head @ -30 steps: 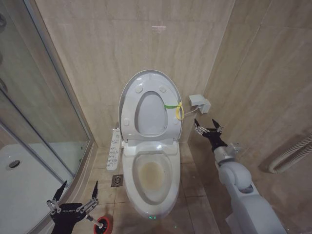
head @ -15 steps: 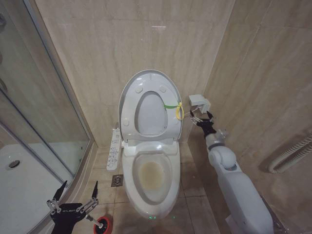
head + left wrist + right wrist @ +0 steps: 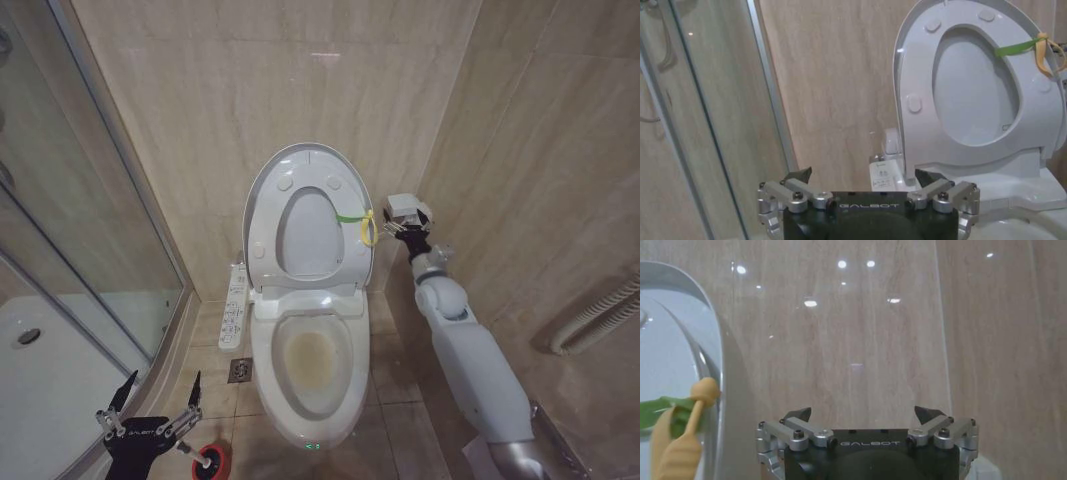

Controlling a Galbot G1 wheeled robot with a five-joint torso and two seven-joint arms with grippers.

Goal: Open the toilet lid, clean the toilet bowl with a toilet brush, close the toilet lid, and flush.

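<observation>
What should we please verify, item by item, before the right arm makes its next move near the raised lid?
1. Large glossy white oval toilet lid upright against the wall: ok.
2. White ceramic toilet bowl uncovered, stained inside: ok.
3. Right gripper beside the yellow loop at the lid's edge, jaws open: ok.
4. Contact with the loop: cannot tell.
5. Left gripper low by the small red cup holder, jaws open, empty: ok.
6. Brush in hand: not ok.

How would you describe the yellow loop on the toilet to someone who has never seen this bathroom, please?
Find the toilet lid, standing upright against the beige wall behind the toilet bowl. On its edge nearest the corner wall hangs the yellow loop, tied on with a green strap, just beside the right tool. It and the strap are the only coloured items on the white lid.
</observation>
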